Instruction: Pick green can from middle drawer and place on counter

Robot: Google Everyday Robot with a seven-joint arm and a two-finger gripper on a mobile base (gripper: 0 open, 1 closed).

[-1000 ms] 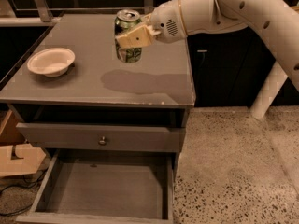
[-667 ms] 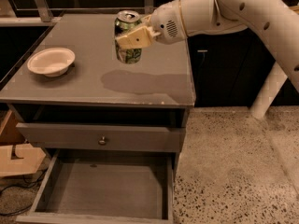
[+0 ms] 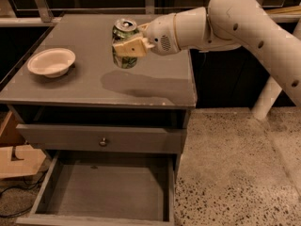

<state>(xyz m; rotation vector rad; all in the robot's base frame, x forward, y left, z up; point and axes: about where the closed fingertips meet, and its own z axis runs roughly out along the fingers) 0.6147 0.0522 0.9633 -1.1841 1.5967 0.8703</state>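
My gripper [image 3: 127,47] is shut on the green can [image 3: 124,44] and holds it upright above the middle of the counter [image 3: 155,79], a little off its surface. The can has a silver top with a pull tab. A pale finger [image 3: 129,47] crosses the can's front. The white arm reaches in from the right. The middle drawer [image 3: 106,192] is pulled out at the bottom of the cabinet, its grey floor bare.
A white bowl [image 3: 51,61] sits on the counter's left side. A closed drawer front with a small round knob [image 3: 103,141] lies above the open drawer. Speckled floor lies to the right; a cardboard piece [image 3: 16,160] lies at the left.
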